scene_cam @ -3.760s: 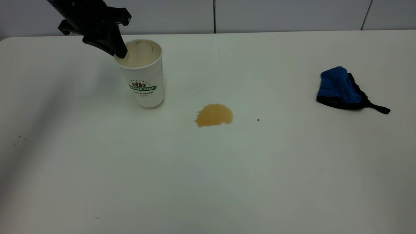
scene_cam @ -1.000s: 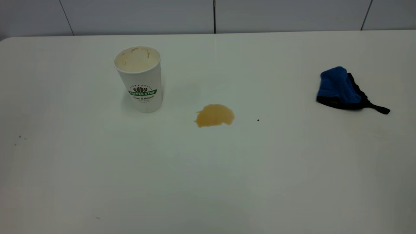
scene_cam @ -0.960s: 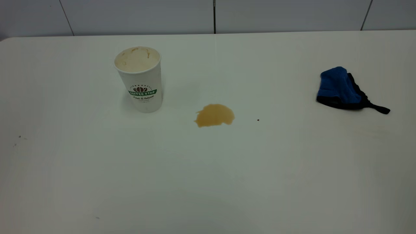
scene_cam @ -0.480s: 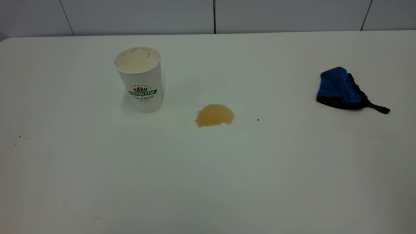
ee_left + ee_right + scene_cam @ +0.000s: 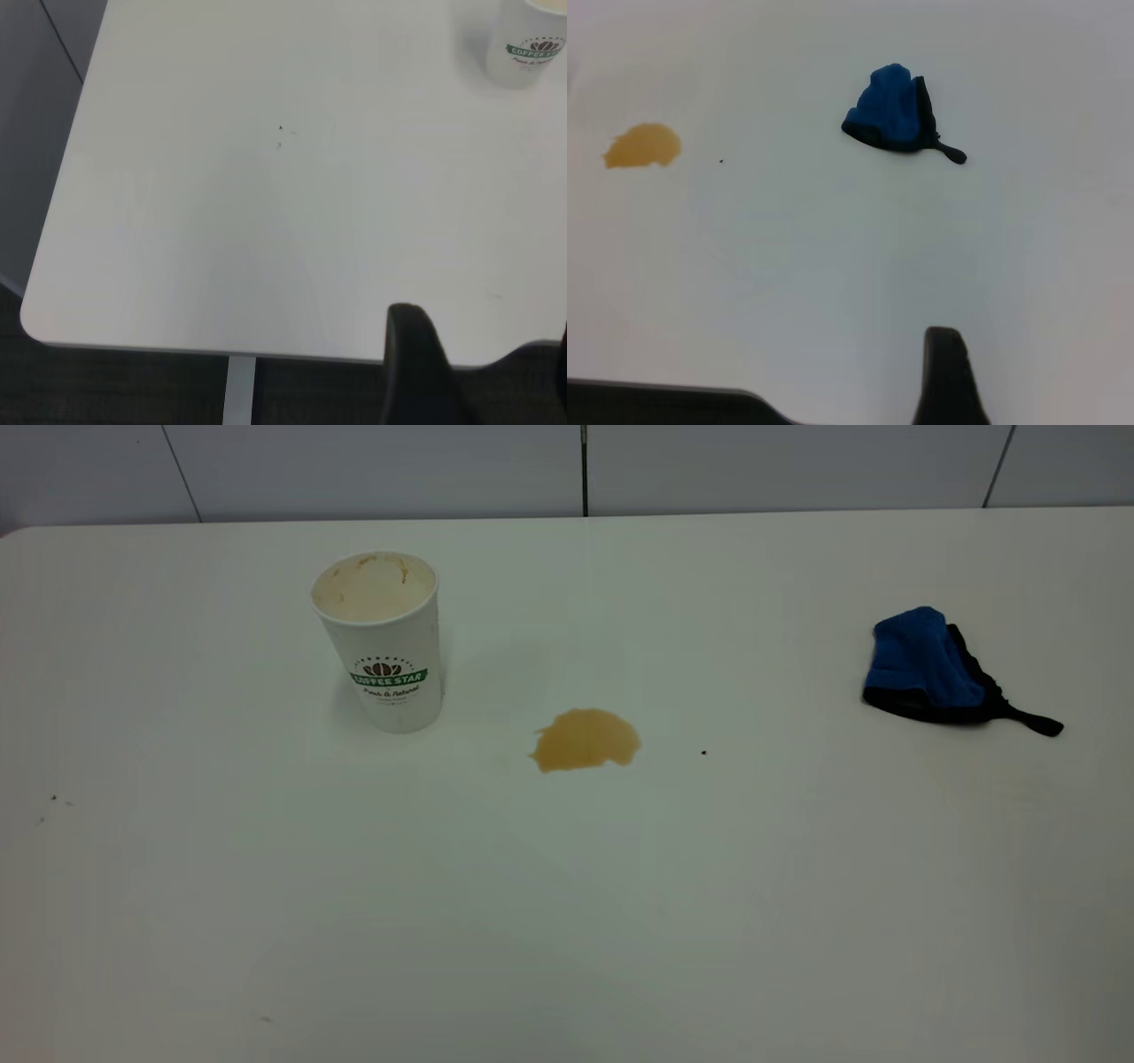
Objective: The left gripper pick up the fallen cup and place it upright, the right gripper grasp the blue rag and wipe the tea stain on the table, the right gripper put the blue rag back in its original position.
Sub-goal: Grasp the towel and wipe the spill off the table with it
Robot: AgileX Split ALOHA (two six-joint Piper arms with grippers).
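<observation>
From my left wrist camera: the cup (image 5: 530, 49) stands upright on the white surface (image 5: 266, 221); one dark fingertip (image 5: 415, 367) hangs past its straight edge.

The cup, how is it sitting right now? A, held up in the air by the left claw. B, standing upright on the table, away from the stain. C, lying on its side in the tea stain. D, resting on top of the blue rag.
B: the cup stands upright, mouth up, on the table, with bare tabletop between it and the tea stain.

Cup (image 5: 383, 642) upright at table (image 5: 567, 921) left, tea stain (image 5: 585, 740) centre, blue rag (image 5: 930, 669) well apart at right
</observation>
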